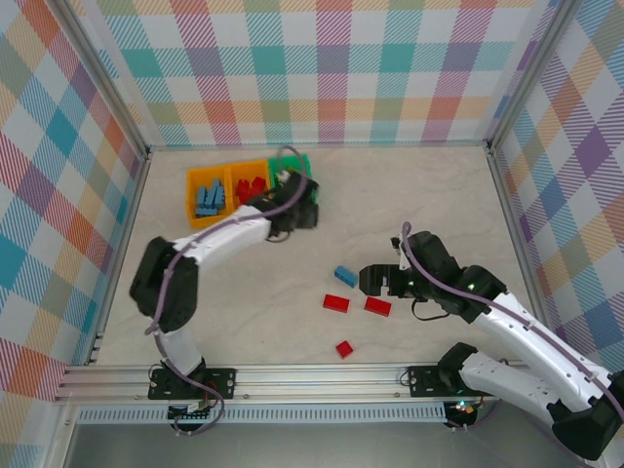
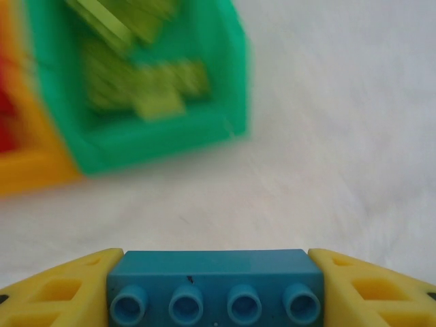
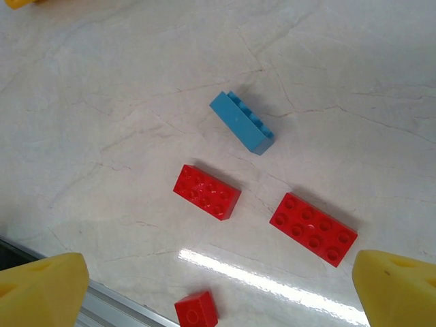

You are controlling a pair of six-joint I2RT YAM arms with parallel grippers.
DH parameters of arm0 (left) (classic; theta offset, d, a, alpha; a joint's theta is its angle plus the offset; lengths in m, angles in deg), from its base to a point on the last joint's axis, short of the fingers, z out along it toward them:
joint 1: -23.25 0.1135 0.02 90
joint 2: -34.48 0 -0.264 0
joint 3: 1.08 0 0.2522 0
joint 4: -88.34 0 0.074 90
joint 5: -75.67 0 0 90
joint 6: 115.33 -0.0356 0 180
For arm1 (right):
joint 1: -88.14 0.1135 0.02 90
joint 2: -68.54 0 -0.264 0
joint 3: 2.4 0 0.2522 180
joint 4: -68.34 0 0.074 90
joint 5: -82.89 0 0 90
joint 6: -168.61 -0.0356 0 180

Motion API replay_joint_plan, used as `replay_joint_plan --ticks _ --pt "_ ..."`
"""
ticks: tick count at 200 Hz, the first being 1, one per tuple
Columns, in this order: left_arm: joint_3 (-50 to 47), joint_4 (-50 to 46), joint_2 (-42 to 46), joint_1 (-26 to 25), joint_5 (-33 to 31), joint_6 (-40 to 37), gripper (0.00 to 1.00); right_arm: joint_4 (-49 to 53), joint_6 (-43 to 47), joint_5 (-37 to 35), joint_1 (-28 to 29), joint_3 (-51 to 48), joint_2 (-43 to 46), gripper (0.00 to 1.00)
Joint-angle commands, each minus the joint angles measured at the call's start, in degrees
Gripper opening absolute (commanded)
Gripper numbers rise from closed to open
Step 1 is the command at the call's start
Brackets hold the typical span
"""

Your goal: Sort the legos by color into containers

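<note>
1. The left gripper (image 2: 214, 272) has its jaws clamped on a blue brick (image 2: 218, 289). The brick's long axis spans the gap from one yellow finger to the other, with its row of studs facing the wrist camera.
2. The right gripper (image 3: 218, 289) has its jaws wide apart and holds nothing. It hangs over the loose bricks on the table (image 1: 429, 195).
3. In the top view the left gripper (image 1: 292, 210) sits at the lower edge of the green bin (image 1: 304, 161). In the wrist view that bin (image 2: 150, 139) lies to the upper left and holds lime bricks (image 2: 143, 88).
4. The held brick probably belongs in the orange bin (image 1: 191, 195) that already holds blue pieces. That bin lies further left in the top view, past the orange bin with reds (image 1: 252, 165), so the carry likely runs leftward across both.
5. One loose blue brick (image 3: 242, 122) lies above frame centre in the right wrist view, its long axis running upper left to lower right.
6. Three red bricks (image 3: 206, 191) (image 3: 313, 228) (image 3: 196, 310) lie below it. The right arm is much the nearer to all four.
</note>
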Motion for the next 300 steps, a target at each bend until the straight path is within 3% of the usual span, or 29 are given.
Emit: replay_joint_plan --ticks 1,38,75,112,148,174,193,225,251,277,300 --pt "-0.95 2.16 2.86 7.69 -4.03 -0.92 0.47 -3.41 -0.37 1.53 -0.06 -0.93 -1.18 1.0" --pt "1.83 4.09 -0.63 19.98 -4.82 1.72 0.48 -5.28 -1.01 3.01 -0.01 -1.45 -2.94 1.0" --pt "8.27 3.4 -9.56 28.55 -0.25 4.85 0.52 -5.76 -2.36 3.29 -0.02 -2.67 -2.48 1.0" --pt "11.0 3.79 -10.92 29.8 0.99 2.82 0.83 -4.68 -2.91 2.25 0.07 -3.34 -2.69 1.0" --pt "7.66 4.17 -3.7 29.64 4.98 2.98 0.86 -5.99 -2.34 1.43 -0.01 -3.31 -4.54 1.0" --pt "1.24 4.95 7.6 27.07 9.95 1.73 0.87 -7.29 0.42 -0.4 -0.03 -1.74 -9.14 1.0" --pt "-3.34 5.14 15.5 22.25 13.24 -3.53 0.87 -8.38 3.03 -1.18 -0.15 0.22 -14.39 1.0" --pt "-8.94 2.15 25.84 11.62 17.63 -16.59 0.89 -10.6 7.62 -0.98 -0.19 3.75 -23.95 1.0" --pt "-12.92 -2.44 34.01 3.76 17.2 -27.02 0.9 -10.28 8.93 4.5 0.21 6.97 -31.29 0.98" --pt "-16.44 -10.21 43.66 0.78 26.6 -40.47 0.98 -14.0 9.75 6.23 5.6 6.46 -34.1 0.99" --pt "-20.49 -15.41 51.52 -0.35 32.73 -50.23 1.0 -16.24 10.07 7.32 7.49 5.14 -36.74 0.92"
